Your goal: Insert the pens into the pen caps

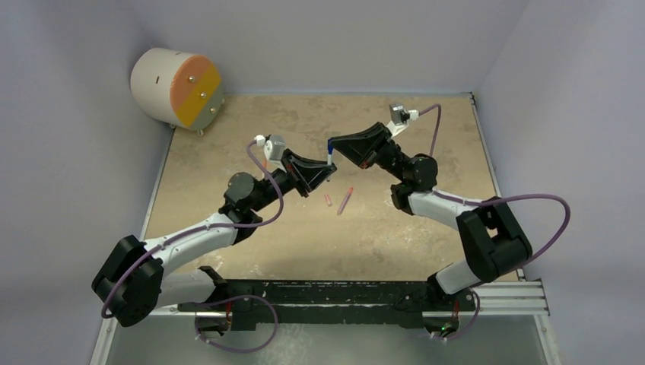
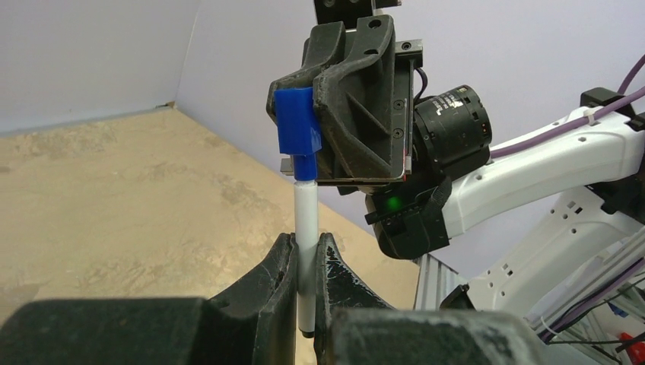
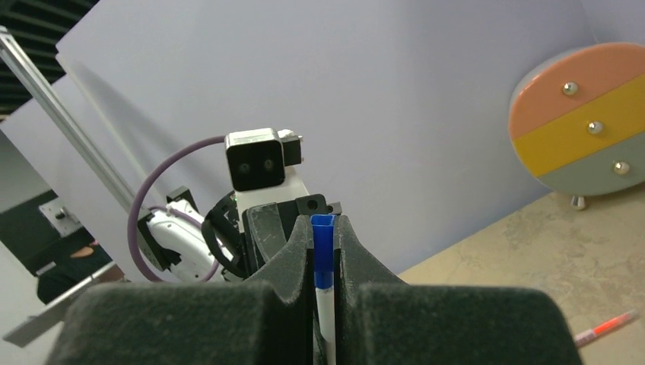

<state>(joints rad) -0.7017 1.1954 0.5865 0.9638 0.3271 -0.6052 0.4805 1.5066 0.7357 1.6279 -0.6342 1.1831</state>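
The left gripper (image 2: pixel 306 251) pinches the white pen (image 2: pixel 306 209) mid-shaft so its tip meets the blue cap (image 2: pixel 295 125), clamped by the right gripper (image 3: pixel 323 236) at 12 o'clock (coaxial, for pushing home), above the table (image 1: pixel 426 228).

White pen (image 2: pixel 306 220) tip unseen inside blue cap (image 2: pixel 297 129)

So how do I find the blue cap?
Look over the middle of the tan table. The blue cap is pinched in the right gripper, on the tip of the white pen the left gripper holds. It's the only blue piece; the orange pen lies on the table.
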